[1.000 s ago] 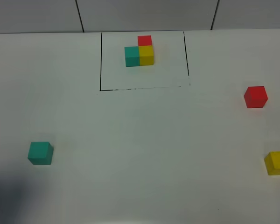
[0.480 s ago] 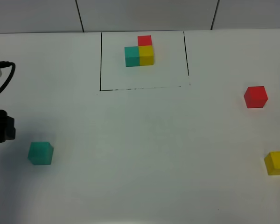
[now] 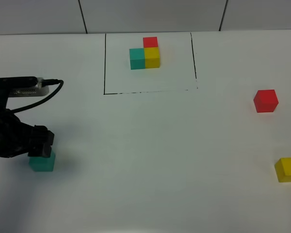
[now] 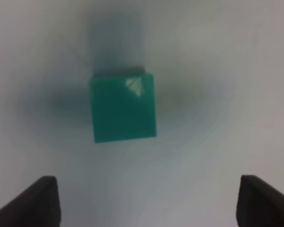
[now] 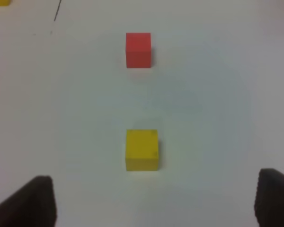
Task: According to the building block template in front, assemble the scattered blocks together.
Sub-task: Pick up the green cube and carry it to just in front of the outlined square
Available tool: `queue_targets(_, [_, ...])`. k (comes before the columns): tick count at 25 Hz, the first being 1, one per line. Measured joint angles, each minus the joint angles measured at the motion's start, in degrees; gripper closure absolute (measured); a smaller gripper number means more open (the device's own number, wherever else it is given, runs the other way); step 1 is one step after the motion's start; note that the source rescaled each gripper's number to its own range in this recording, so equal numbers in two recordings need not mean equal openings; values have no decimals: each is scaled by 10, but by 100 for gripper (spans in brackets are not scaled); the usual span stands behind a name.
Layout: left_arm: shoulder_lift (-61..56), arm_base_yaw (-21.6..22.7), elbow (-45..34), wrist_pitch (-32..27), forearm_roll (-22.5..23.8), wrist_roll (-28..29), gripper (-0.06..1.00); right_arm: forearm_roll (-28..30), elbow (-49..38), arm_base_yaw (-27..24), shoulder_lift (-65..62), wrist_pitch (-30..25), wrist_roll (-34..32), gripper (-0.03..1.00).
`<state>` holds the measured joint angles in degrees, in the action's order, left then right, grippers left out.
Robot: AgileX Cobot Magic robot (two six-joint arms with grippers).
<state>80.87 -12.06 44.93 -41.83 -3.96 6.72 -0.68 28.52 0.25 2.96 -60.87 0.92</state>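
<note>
The building block template [image 3: 144, 54], a teal, yellow and red L-cluster, sits inside a black drawn rectangle at the back centre. The scattered blocks lie apart. The teal cube [image 3: 42, 162] [image 4: 123, 107] is at the front left. The red cube [image 3: 266, 101] [image 5: 138, 49] and the yellow cube [image 3: 287, 169] [image 5: 141, 149] are at the right. My left gripper [image 3: 41, 143] [image 4: 149, 201] hovers open just over the teal cube, holding nothing. My right gripper [image 5: 154, 198] is open and empty, with the yellow cube ahead of its fingers; the exterior high view does not show it.
The white table [image 3: 150, 145] ends at a grey tiled wall [image 3: 150, 14] at the back. A black cable [image 3: 48, 90] loops off the left arm. A corner of the rectangle outline [image 5: 57, 10] shows in the right wrist view.
My left arm has come in from the left edge and moved right until its gripper is over the teal cube. No block has shifted.
</note>
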Motion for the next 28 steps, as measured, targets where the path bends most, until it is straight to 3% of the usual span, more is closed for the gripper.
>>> queue_targets(10, [27, -6, 0, 8, 61, 79, 15, 1, 0, 0, 0, 0, 0, 24])
queue_targets(28, [160, -6, 0, 111, 50, 83, 15, 1, 0, 0, 0, 0, 0, 24])
